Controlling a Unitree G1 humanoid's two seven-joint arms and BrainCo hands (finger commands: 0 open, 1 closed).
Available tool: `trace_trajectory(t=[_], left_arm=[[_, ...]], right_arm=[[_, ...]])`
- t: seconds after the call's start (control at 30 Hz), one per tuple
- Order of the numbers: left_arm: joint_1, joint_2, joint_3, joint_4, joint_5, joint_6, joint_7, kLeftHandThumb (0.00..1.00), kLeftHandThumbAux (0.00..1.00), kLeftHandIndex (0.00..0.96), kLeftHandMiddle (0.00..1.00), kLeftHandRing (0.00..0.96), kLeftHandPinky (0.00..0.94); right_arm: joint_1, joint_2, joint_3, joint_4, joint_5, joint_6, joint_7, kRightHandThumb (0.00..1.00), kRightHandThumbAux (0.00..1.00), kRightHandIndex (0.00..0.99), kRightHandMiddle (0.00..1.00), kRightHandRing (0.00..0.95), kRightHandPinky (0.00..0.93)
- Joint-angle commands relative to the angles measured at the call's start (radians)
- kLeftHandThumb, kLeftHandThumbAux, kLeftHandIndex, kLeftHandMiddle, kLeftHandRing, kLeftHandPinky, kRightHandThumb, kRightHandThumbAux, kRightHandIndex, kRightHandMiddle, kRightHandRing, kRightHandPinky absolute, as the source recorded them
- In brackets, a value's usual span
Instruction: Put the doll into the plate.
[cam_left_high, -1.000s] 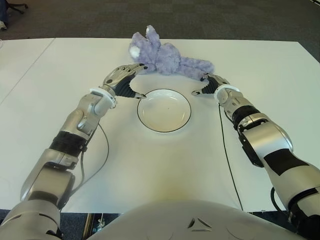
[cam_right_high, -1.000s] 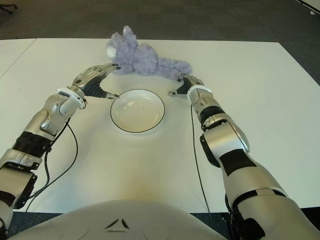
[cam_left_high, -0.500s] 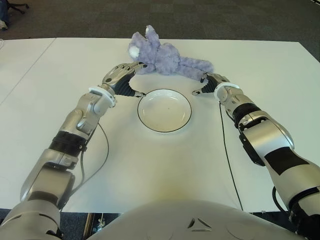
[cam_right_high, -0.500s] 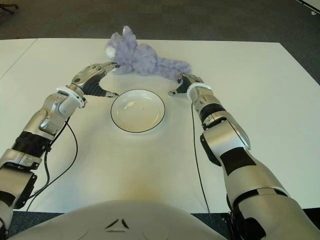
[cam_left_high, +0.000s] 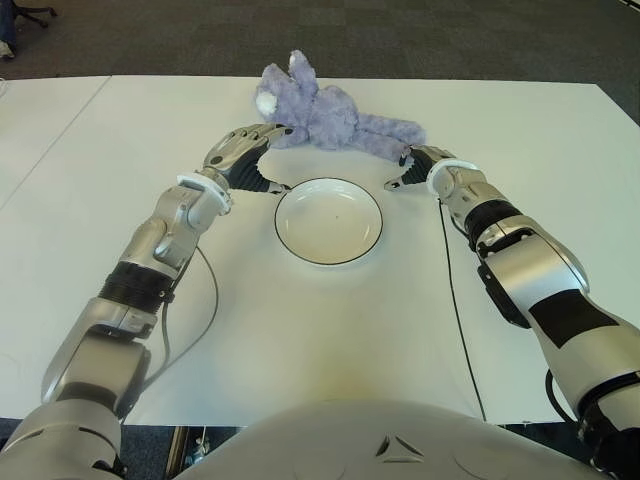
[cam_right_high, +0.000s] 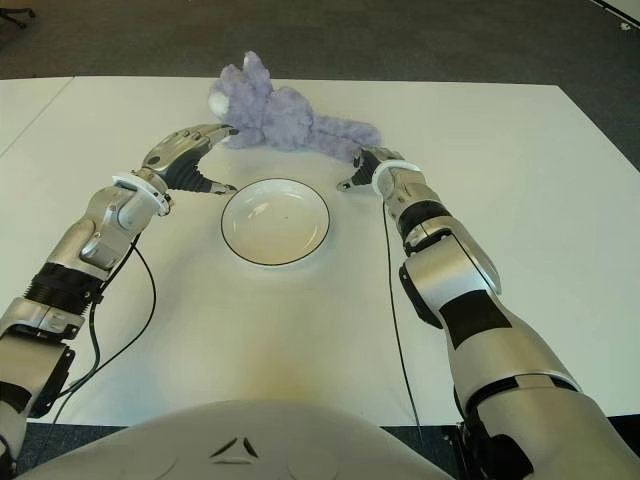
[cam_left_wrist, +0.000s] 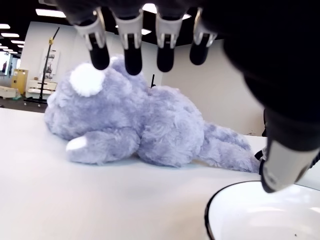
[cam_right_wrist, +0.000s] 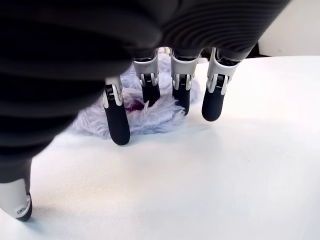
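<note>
A purple plush doll (cam_left_high: 327, 113) lies on the white table (cam_left_high: 90, 200), just beyond a white plate (cam_left_high: 328, 220) with a dark rim. My left hand (cam_left_high: 243, 152) hovers at the doll's head end, left of the plate, fingers spread and holding nothing. In the left wrist view the doll (cam_left_wrist: 150, 125) lies on its side just past the fingertips (cam_left_wrist: 132, 65). My right hand (cam_left_high: 417, 165) is at the doll's leg end, right of the plate, open. In the right wrist view its fingers (cam_right_wrist: 116, 122) stand just before the doll's leg (cam_right_wrist: 145, 112).
The table's far edge (cam_left_high: 400, 80) runs just behind the doll, with dark carpet beyond. A cable (cam_left_high: 455, 310) trails along each forearm over the table. An office chair base (cam_left_high: 25, 14) shows at the far left.
Both hands have stayed in place. The doll has shifted slightly left; the plate has not moved.
</note>
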Motion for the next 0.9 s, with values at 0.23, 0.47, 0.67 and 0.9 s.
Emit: trace_trajectory(t=[0.23,0.47,0.67,0.9], left_arm=[[0.027,-0.005,0.014,-0.042,-0.003,0.02,-0.017,0.08,0.634,0.035,0.091,0.104,0.13],[0.038,0.003,0.029,-0.089,-0.017,0.061,-0.053,0.102,0.615,0.026,0.086,0.104,0.128],[0.039,0.012,0.034,-0.121,-0.012,0.096,-0.081,0.096,0.612,0.019,0.075,0.092,0.096],[0.045,0.02,0.048,-0.173,0.0,0.138,-0.107,0.078,0.601,0.018,0.071,0.08,0.087]], right_arm=[[0.111,-0.006,0.092,0.027,-0.052,-0.16,0.189,0.129,0.636,0.405,0.621,0.649,0.716],[0.144,-0.062,0.131,0.017,-0.058,-0.3,0.245,0.166,0.689,0.474,0.721,0.75,0.802],[0.152,-0.111,0.136,0.002,-0.04,-0.411,0.289,0.141,0.673,0.536,0.755,0.778,0.813],[0.157,-0.173,0.119,-0.022,0.003,-0.571,0.399,0.118,0.667,0.584,0.782,0.8,0.827]])
